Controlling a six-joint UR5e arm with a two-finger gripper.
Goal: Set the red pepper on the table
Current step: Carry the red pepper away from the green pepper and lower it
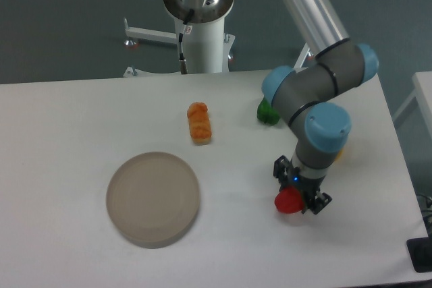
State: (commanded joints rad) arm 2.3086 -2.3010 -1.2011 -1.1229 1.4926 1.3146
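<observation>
Red pepper (288, 202) sits clamped between my fingers, my gripper (297, 197) closed on it low over the white table (81, 112), right of the round plate (153, 198). Behind my arm lie a green pepper (266, 113) and an orange piece (199, 123).

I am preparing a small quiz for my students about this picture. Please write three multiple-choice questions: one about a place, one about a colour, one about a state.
1. Where is the round plate?
A. front left part of the table
B. under the gripper
C. beside the green pepper

2. What colour is the pepper in the gripper?
A. yellow
B. red
C. green

3. What is the state of the gripper?
A. open and bare
B. shut on the red pepper
C. out of view

Answers:
1 A, the plate lies far left of the arm.
2 B, the held pepper is bright red.
3 B, the fingers clasp the red pepper.
</observation>
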